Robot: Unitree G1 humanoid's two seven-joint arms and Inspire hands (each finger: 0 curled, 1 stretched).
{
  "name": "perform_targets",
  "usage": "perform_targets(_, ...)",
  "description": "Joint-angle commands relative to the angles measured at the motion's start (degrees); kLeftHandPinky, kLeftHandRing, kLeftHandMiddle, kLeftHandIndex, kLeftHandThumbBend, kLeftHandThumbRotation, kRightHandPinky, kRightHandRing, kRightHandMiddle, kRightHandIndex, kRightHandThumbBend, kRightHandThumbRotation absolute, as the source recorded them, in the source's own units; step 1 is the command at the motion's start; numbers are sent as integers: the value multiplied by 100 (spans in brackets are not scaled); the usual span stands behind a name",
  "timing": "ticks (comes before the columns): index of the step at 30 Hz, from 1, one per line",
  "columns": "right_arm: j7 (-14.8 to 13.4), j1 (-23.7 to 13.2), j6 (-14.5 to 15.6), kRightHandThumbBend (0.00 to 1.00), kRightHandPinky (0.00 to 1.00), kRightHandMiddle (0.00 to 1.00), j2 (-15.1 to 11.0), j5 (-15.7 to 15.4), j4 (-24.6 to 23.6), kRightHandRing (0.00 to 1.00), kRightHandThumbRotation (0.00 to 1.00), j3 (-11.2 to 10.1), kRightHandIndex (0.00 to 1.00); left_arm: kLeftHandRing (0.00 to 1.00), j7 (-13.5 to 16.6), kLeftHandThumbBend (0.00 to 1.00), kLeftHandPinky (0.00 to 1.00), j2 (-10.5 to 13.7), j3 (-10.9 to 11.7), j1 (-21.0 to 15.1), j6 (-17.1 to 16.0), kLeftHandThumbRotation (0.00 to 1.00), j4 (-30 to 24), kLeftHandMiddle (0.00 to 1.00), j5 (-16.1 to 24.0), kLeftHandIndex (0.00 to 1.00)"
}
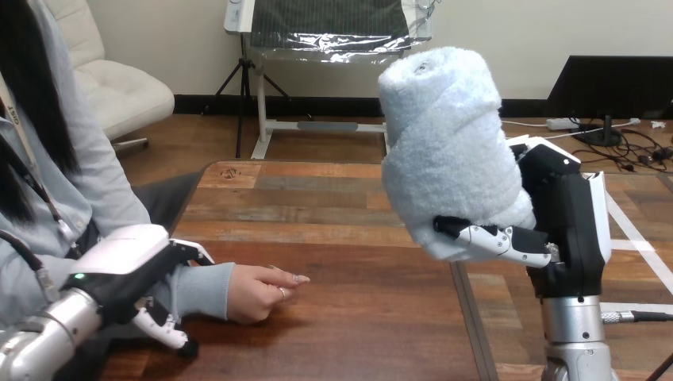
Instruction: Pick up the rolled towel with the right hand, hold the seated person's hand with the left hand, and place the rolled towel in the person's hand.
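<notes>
The wooden tabletop [357, 206] is lying bare between the robot's two arms. The rolled towel [444, 143], a pale, fluffy bundle, is standing upright in the air above the tabletop's right half. The right hand [555, 210] is gripping it low on its side, with the fingers [492, 238] wrapping across the bottom of the roll. At the lower left, the left hand [127, 258] is closing round the person's wrist [202, 290], fingers lying over the sleeve and thumb reaching beneath it. The person's hand [258, 292] is resting on the tabletop just beyond that grip, loosely curled with its fingers pointing right, well apart from the towel. The pick-up and the holding step are judged to be done, and the delivery is in hand. The next move is calling for the right arm to carry the towel leftward and down to the person's hand. That hand is likely needing to open or turn palm-up to receive the roll before the right hand lets go.
</notes>
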Motion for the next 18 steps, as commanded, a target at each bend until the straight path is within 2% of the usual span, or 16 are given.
perform_targets(1, 65, -272, -53, 73, 24, 41, 66, 57, 18, 29, 0, -115, 43, 40, 80, 88, 36, -251, -169, -142, -55, 0, -3, 45, -53, 48)
perform_targets(5, 178, -271, 20, 72, 24, 41, 94, 142, 95, 29, 0, -112, 44, 38, 148, 86, 34, -231, -188, -146, -39, 0, -67, 43, 8, 43)
perform_targets(10, 118, -275, 56, 72, 24, 41, 106, -22, 274, 30, 0, -122, 44, 36, 46, 83, 32, -218, -152, -143, 44, 0, -212, 42, -65, 40)
perform_targets(18, -101, -309, 17, 74, 25, 41, 87, -387, 592, 30, 0, -130, 44, 34, 151, 82, 29, -231, -88, -151, 31, 0, -298, 39, -109, 39)
